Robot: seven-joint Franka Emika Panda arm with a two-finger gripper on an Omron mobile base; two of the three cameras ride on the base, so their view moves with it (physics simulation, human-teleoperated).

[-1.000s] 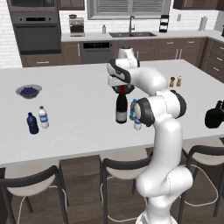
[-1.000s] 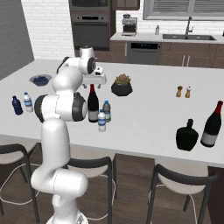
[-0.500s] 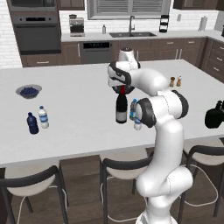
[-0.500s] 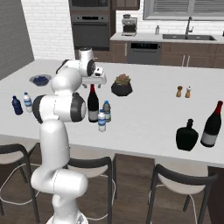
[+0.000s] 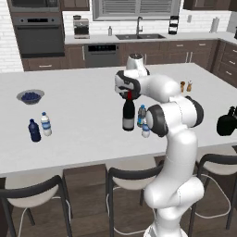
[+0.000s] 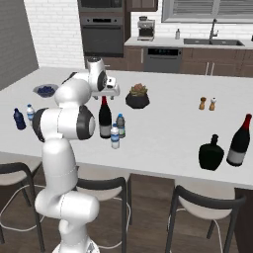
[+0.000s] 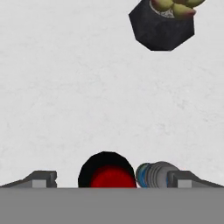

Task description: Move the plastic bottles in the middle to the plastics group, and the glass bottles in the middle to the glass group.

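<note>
The tall dark wine bottle [image 5: 128, 115] [image 6: 105, 120] with a red foil neck stands mid-counter. My gripper [image 5: 129, 90] [image 6: 109, 92] hangs open just above its top, with the red cap [image 7: 113, 177] between the fingertips [image 7: 43, 179] and untouched. Beside it stand a grey-blue small bottle [image 5: 141, 114] [image 6: 120, 125] [image 7: 154, 174] and a clear small bottle [image 5: 146, 130] [image 6: 115, 137]. The plastics group, a navy bottle [image 5: 34, 130] [image 6: 19, 119] and a clear one [image 5: 45, 124] [image 6: 30, 113], is at the far left. The squat black glass bottle [image 5: 227, 122] [image 6: 211, 153] is at the right.
A second wine bottle [image 6: 239, 141] stands next to the squat black bottle. A dark plant pot [image 6: 138, 97] [image 7: 162, 24] sits behind the middle bottles. Salt and pepper shakers [image 5: 185, 86] [image 6: 207, 103] are farther right, a blue bowl [image 5: 30, 96] [image 6: 45, 90] far left. Stools line the front edge.
</note>
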